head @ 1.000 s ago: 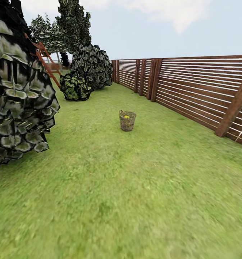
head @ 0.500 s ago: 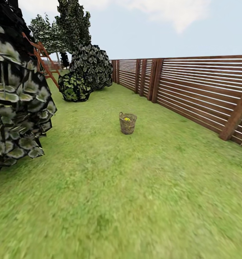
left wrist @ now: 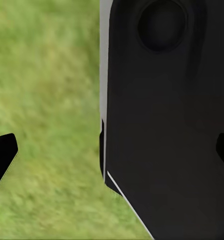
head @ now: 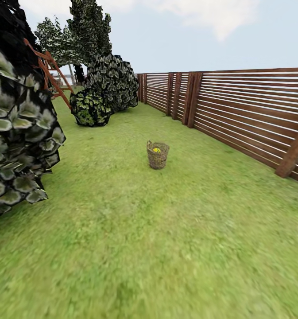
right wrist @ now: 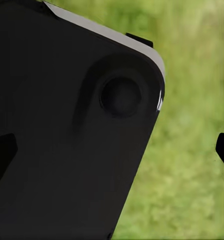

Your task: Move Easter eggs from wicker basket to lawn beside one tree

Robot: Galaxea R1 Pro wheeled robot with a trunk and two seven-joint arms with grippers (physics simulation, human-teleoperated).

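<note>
— Basket first: where is the round brown woven wicker basket [head: 157, 155] from you?

— Straight ahead of me, standing upright on the flat green grass lawn [head: 166, 248], well apart from both my arms. It sits almost on my centre line, so I judge neither arm nearer; I must close the ground before any reach.

— And the eggs?

— One bright yellow egg [head: 156, 150] peeks over the rim. I cannot tell how many lie inside from here.

— Your jaws?

— On my left gripper [left wrist: 112, 150] the dark fingertips sit at opposite edges of its wrist view, spread wide, holding nothing. My right gripper [right wrist: 112, 147] is the same: parted and empty, over grass and my own dark body.

— What flanks the path?

— A dark leafy bush [head: 20, 128] close on my left, a brown slatted wooden fence [head: 250, 110] on my right.
</note>
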